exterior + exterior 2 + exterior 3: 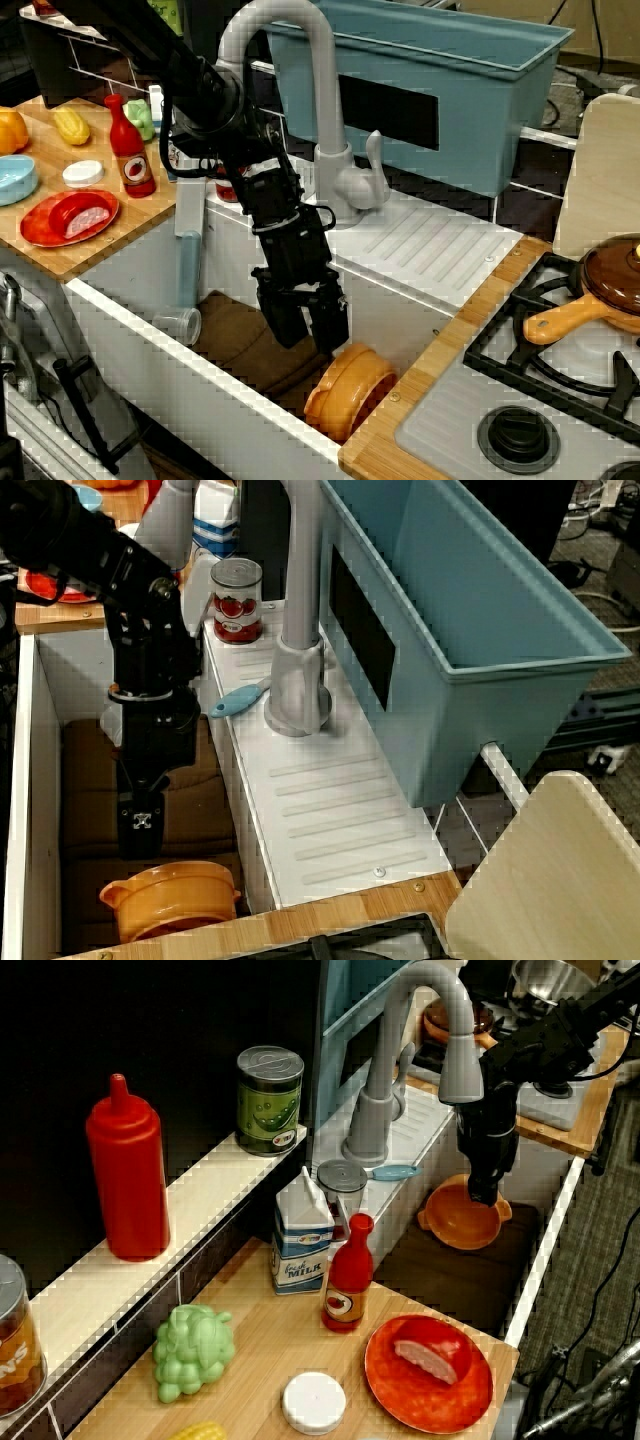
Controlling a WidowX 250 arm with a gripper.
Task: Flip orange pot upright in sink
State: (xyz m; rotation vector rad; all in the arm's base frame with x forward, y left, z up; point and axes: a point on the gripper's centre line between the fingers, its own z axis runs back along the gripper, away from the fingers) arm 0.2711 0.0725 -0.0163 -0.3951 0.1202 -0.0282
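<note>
The orange pot (352, 392) lies tipped on its side at the right end of the sink (130, 325), leaning on the end wall. In the view from the counter's left end its hollow inside (460, 1222) faces the camera. In the view from behind, the pot (172, 898) shows its ridged side and two small handles. My black gripper (307, 325) points down at a slant just left of and above the pot's upper rim, its right fingertip close to that rim. The fingers stand a little apart with nothing between them. The same gripper (141, 832) (484, 1192) hangs over the pot.
A tall grey faucet (300, 60) arches over the arm, with a blue-grey tub (450, 80) behind it. Right of the sink is a stove with a brown lidded pan (610, 285). On the left counter stand a ketchup bottle (130, 150) and a red plate (70, 217).
</note>
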